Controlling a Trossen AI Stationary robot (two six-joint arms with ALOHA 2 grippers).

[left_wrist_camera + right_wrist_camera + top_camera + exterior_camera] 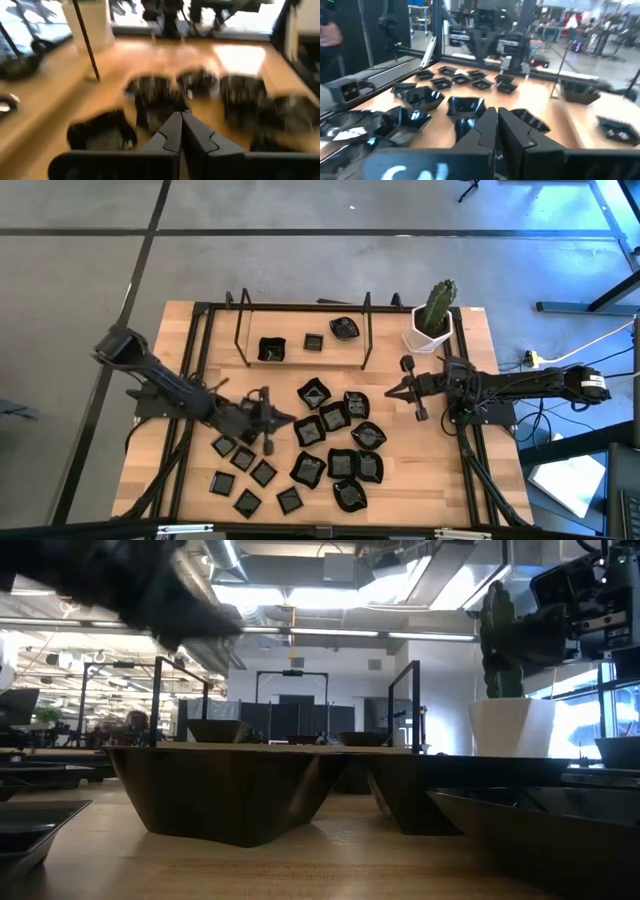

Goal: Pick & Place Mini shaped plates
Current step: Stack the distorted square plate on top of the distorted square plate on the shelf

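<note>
Several glossy black mini shaped plates [335, 445] lie flat on the wooden table [450, 480]. The raised-rim ones cluster at the middle and the small flat squares [245, 475] lie toward the near left. Three more plates [313, 342] rest on a raised wooden shelf with black wire ends [240, 320] at the far side. My left gripper [292, 420] [180, 119] hovers shut and empty at the cluster's left edge, above the plates. My right gripper [390, 393] [497, 114] stays shut and empty at the cluster's right side, pointing across it.
A white pot with a cactus [432, 320] stands at the far right corner, close behind my right arm. A black metal frame [200, 360] runs around the table's edges. Bare wood shows at the near right [430, 470]. In the low view a plate [220, 790] fills the foreground.
</note>
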